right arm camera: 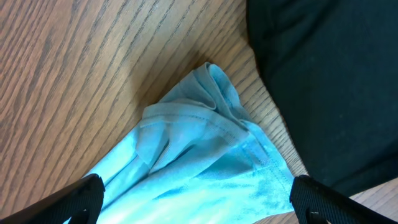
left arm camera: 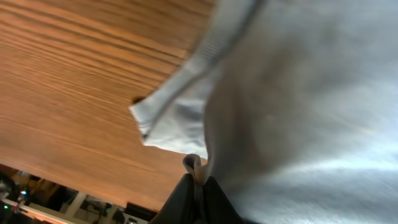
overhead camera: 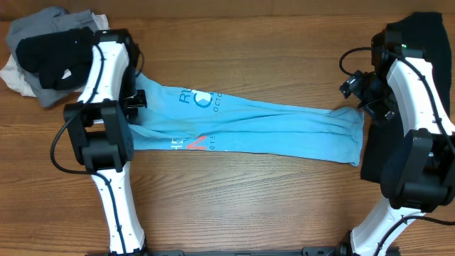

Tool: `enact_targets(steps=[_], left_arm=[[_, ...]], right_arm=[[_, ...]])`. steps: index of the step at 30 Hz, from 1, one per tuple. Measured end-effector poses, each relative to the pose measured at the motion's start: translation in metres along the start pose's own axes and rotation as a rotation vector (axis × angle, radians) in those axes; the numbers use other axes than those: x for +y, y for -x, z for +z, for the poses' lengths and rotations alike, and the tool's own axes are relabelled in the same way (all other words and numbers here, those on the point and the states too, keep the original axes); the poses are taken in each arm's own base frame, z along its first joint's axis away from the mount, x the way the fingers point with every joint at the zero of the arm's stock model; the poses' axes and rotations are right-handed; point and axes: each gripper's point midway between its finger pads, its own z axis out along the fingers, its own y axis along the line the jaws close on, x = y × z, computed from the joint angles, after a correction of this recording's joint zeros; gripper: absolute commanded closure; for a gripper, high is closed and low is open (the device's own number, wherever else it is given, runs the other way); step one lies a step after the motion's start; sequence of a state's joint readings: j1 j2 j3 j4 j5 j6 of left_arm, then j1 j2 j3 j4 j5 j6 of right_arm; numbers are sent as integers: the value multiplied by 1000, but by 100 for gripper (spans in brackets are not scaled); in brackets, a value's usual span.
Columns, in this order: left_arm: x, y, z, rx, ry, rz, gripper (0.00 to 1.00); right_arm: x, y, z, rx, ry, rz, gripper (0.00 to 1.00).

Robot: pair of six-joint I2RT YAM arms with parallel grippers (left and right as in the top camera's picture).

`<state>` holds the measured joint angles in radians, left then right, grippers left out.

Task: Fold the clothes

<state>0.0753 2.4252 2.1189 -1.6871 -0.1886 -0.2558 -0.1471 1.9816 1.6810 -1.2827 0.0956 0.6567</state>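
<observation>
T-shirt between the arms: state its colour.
The T-shirt is sky blue with white and red print; best seen overhead.

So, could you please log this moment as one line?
left fingers: shut on T-shirt | right fingers: open over T-shirt end | fold: unfinished

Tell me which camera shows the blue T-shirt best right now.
Overhead: the blue T-shirt lies stretched across the table, print visible. Left wrist shows blurred pale fabric close up; right wrist shows just its bunched end beside the black garment.
</observation>
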Motion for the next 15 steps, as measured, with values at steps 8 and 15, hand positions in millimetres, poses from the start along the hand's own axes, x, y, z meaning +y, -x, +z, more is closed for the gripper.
enact_targets(steps=[8,15], left_arm=[[20,3,4,13,-12,-46,42],[20,3,5,15,-17,-41,69]], right_arm=[[1,0,0,2,3,-2,0],[3,0,0,1,15,-2,0]])
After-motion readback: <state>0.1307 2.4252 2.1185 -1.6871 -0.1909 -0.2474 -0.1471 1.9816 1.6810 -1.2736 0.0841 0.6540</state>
